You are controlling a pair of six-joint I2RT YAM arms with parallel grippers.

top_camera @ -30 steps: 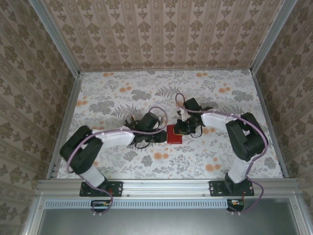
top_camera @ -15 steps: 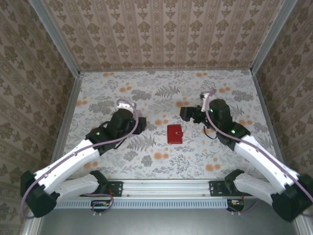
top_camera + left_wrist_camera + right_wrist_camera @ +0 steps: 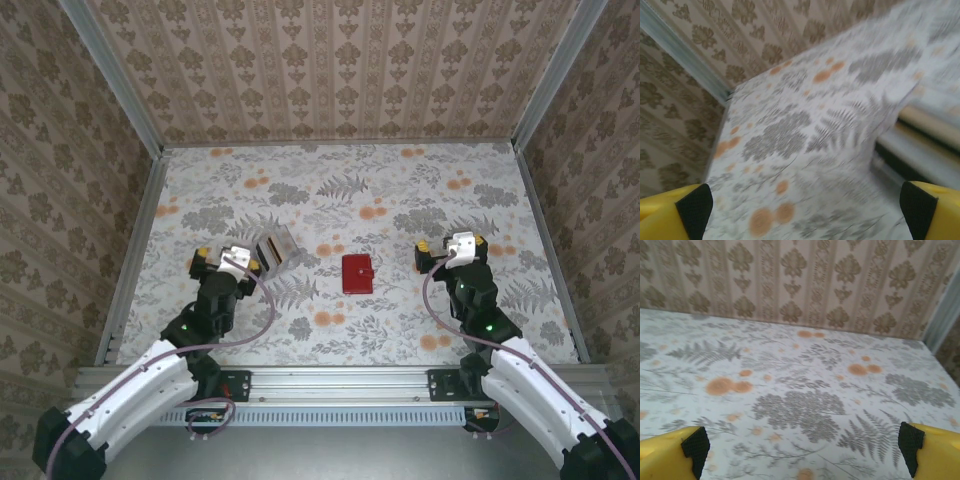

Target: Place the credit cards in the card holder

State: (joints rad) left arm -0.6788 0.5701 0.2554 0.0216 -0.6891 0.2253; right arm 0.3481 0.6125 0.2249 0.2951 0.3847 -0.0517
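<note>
The red card holder [image 3: 355, 273] lies closed and flat at the middle of the floral table [image 3: 400, 190]. The credit cards are in a clear stand just right of my left gripper. My left gripper [image 3: 226, 258] hangs well to the left of the holder. It is open, with yellow fingertips [image 3: 670, 215] spread wide and nothing between them [image 3: 807, 215]. My right gripper [image 3: 452, 243] hangs to the right of the holder. It is also open [image 3: 802, 452], with only patterned table between its fingertips [image 3: 935, 450].
A small pale striped object [image 3: 277, 248] sits just right of the left gripper; it is the clear stand with the credit cards. Blurred beige and grey bands [image 3: 925, 135] cross the right of the left wrist view. Patterned walls [image 3: 330, 70] enclose the table on three sides.
Both arms have pulled back from the holder to either side, and both grippers now sit apart from it. The red holder has stayed closed in the same spot.
</note>
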